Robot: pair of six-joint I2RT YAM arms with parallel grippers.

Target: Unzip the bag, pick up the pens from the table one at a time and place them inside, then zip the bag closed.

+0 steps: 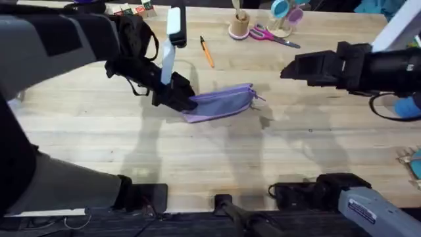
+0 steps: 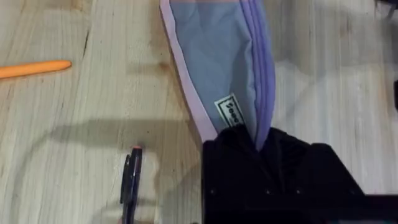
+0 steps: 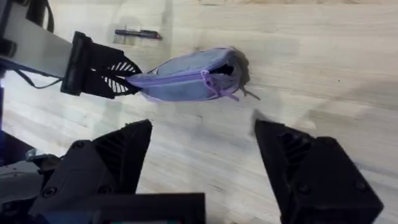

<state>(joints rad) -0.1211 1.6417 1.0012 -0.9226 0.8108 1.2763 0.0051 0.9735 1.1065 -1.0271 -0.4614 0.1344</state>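
Observation:
The lavender bag lies on the table near the middle, its zipper along the top. My left gripper is shut on the bag's left end, and the left wrist view shows the bag pinched in that gripper. To the right of the bag and apart from it, my right gripper hangs open. Its wrist view shows the bag ahead of the gripper, with a dark gap at the bag's near end. The orange pen lies behind the bag. The black pen lies by the left gripper.
At the back of the table stand a wooden cup, pink-handled scissors and a teal and pink holder. Small blocks sit at the back left. A teal object lies at the right edge.

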